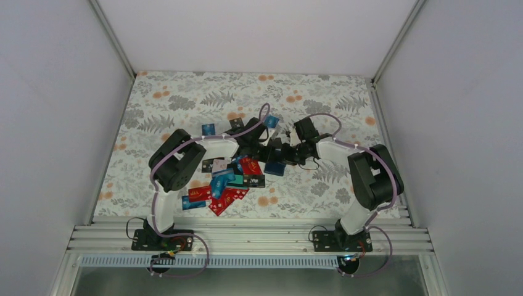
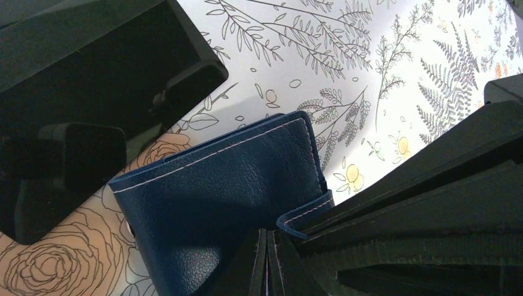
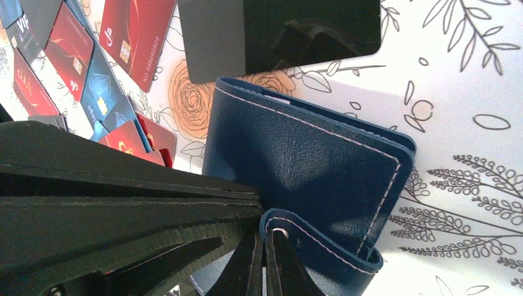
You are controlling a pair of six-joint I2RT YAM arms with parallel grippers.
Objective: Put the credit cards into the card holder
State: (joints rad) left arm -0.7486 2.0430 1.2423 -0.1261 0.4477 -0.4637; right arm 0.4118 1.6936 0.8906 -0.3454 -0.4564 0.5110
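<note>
The card holder (image 1: 275, 168) is a navy wallet lying folded shut on the flowered table, seen close up in the left wrist view (image 2: 216, 185) and the right wrist view (image 3: 308, 160). Both grippers meet over it. My right gripper (image 3: 264, 242) is shut, and the wallet's strap (image 3: 327, 243) curls round its tip into the jaws. My left gripper (image 2: 266, 239) is shut, its tips against the cover beside that strap (image 2: 302, 219), with nothing visible between them. The credit cards (image 1: 225, 184), red, blue and black, lie in a loose pile left of the wallet.
A glossy black card (image 3: 284, 34) lies just beyond the wallet, with red cards (image 3: 132, 31) next to it. Three more cards (image 1: 208, 129) lie apart at the back. White walls close in the table (image 1: 345, 98) on three sides.
</note>
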